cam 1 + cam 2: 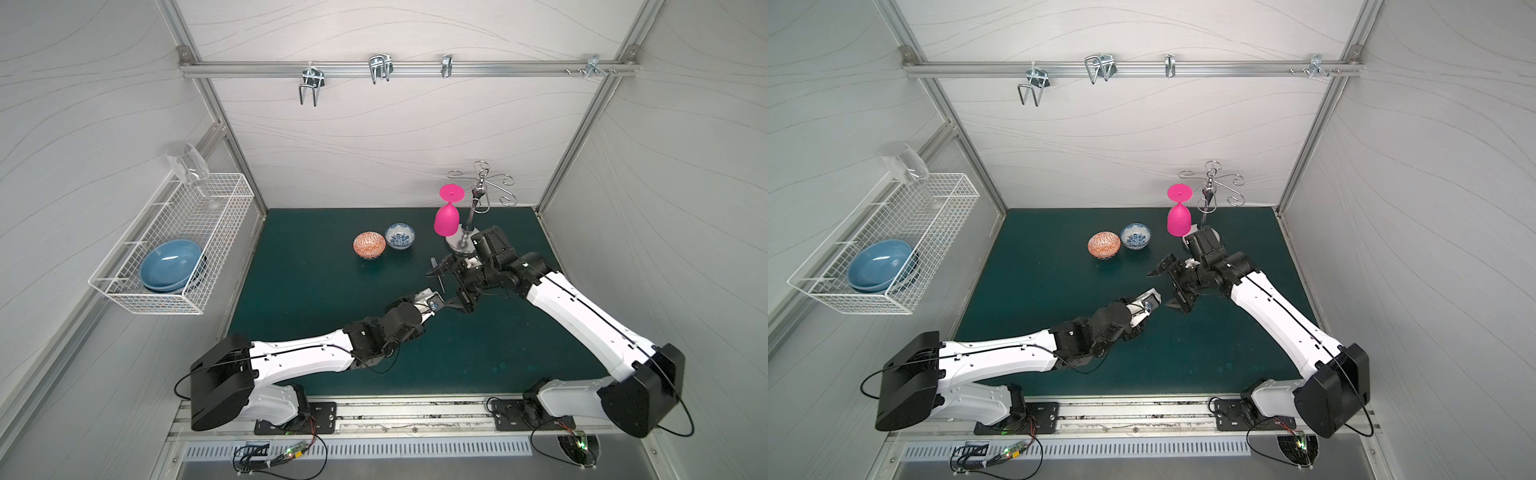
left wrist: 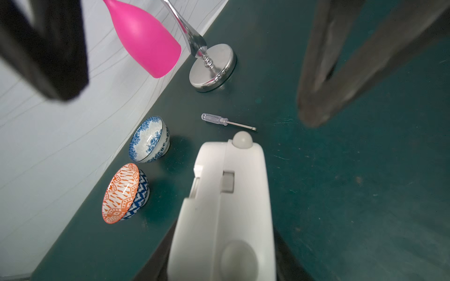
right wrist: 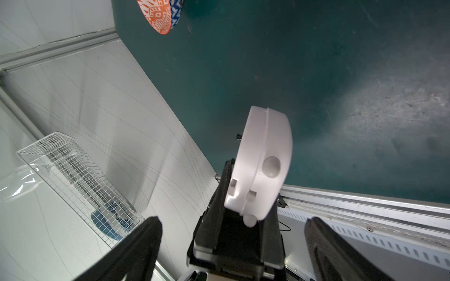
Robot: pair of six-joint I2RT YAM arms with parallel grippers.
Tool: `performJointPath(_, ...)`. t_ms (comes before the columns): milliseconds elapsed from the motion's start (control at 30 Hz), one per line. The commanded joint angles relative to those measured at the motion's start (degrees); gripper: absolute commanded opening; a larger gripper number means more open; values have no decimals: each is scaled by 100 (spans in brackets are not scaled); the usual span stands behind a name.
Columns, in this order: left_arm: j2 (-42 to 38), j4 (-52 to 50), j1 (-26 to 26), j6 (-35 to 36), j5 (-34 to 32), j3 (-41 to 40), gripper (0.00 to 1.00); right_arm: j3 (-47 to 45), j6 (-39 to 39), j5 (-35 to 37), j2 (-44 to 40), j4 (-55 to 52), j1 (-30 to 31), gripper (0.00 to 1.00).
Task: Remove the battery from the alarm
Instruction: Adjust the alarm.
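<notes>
Mat point(image 1: 311, 332): orange bowl point(image 1: 369, 244); floral bowl point(image 1: 400, 236); screwdriver point(image 2: 226, 122); stand point(image 2: 219, 73)

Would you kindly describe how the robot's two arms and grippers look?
The left arm and right arm match: smooth white shells on the long links, black joints and bulky black housings at the shoulders. A thin black cable runs along each white link. The left gripper and right gripper are black, with flat fingers. No markings are legible.
</notes>
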Motion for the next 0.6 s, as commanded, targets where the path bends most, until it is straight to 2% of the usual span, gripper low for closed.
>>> performJointPath(0,75,690,-114,429,-503,402,23,97,267,57,159,-178,144,96)
performJointPath(267,76,831,-183,496,-647,413,22,-239,574,300,45,-98,255,92)
performJointPath(333,27,876,-210,490,-632,386,22,-342,643,226,93,40,264,88)
performJointPath(467,-17,909,-280,492,-604,383,22,-343,675,90,227,250,302,70)
performJointPath(567,-13,914,-328,528,-612,390,22,-318,658,138,205,334,312,62)
